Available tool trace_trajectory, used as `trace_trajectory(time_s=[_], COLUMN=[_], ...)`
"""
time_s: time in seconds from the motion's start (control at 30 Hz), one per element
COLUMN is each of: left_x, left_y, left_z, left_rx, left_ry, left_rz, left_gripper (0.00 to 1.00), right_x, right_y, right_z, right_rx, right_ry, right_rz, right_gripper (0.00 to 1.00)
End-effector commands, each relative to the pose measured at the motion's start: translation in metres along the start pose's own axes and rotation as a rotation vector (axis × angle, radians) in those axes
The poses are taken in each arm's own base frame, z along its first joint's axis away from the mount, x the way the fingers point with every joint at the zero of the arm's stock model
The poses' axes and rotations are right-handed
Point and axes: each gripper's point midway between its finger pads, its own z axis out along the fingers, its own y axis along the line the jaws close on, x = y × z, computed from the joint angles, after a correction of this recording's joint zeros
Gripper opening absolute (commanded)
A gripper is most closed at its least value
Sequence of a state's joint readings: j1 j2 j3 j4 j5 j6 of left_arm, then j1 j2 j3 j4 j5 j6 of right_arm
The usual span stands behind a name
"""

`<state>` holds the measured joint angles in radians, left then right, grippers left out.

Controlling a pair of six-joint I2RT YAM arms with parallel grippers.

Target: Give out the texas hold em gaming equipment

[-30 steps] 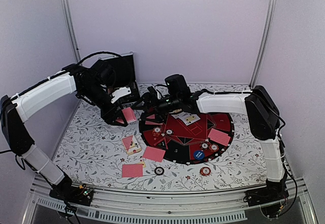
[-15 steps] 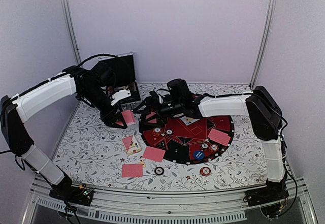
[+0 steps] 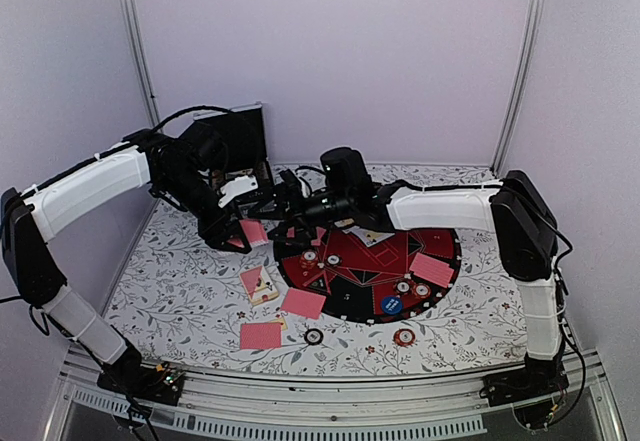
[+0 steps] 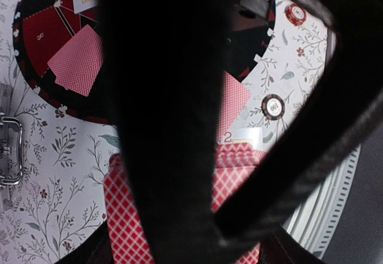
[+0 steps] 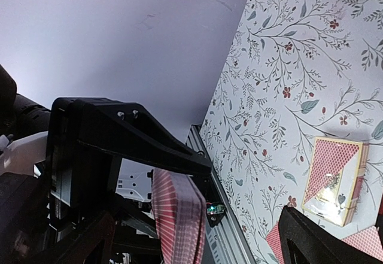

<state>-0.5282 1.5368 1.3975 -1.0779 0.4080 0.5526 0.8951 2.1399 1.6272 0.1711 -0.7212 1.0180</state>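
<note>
Our left claw (image 3: 243, 235) is pinched on the deck (image 4: 128, 216) of pink-red-backed cards, holding it well above the flowered worktop (image 3: 180, 291), left of the round mat (image 3: 350, 306). Our right claw (image 3: 280, 211) is spread wide close beside it. From its wrist camera the deck's edge seems to stand between the fingers, though we cannot tell whether they touch it. A single card (image 3: 260, 335) lies face down near the front edge, and an orange-red chip (image 3: 404, 337) lies further right.

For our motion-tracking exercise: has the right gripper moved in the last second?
Yes. The right gripper has shifted left, away from the mat and toward the case.
</note>
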Motion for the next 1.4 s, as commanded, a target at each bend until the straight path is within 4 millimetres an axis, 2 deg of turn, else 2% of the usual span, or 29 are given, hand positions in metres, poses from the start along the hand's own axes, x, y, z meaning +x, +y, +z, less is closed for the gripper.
trace_trajectory(time_s=[0.0,0.13,0.23,0.57,0.77,0.9,1.03,1.2,1.37], left_x=[-0.016,-0.019,-0.021,-0.022,-0.02,-0.021,-0.022,-0.021,-0.022], left_y=[0.0,0.001,0.002,-0.001,-0.002,-0.003,-0.003,-0.004,-0.005], left_z=[-0.01,-0.011,-0.012,-0.012,-0.012,-0.013,-0.014,-0.015,-0.015], left_rx=[-0.009,-0.012,-0.014,0.002,0.006,0.005,0.006,0.008,0.01], left_ry=[-0.06,-0.065,-0.07,-0.07,-0.066,-0.07,-0.074,-0.074,-0.075], left_rz=[0.028,0.032,0.036,0.037,0.037,0.038,0.04,0.04,0.041], left_gripper=[0.0,0.0,0.0,0.0,0.0,0.0,0.0,0.0,0.0], right_x=[0.003,0.01,0.016,0.013,0.016,0.017,0.015,0.01,0.001], right_y=[0.024,0.029,0.024,0.019,0.009,0.004,0.0,-0.012,-0.013], right_z=[0.012,0.024,0.033,0.048,0.056,0.057,0.055,0.045,0.034], right_rx=[-0.068,-0.088,-0.094,-0.127,-0.132,-0.127,-0.124,-0.107,-0.101], right_ry=[0.031,0.062,0.091,0.114,0.136,0.141,0.141,0.123,0.099], right_rz=[-0.039,-0.042,-0.031,-0.012,0.014,0.028,0.038,0.061,0.06], right_gripper=[0.99,0.99,0.99,0.99,0.99,0.97,0.91,0.84,0.81])
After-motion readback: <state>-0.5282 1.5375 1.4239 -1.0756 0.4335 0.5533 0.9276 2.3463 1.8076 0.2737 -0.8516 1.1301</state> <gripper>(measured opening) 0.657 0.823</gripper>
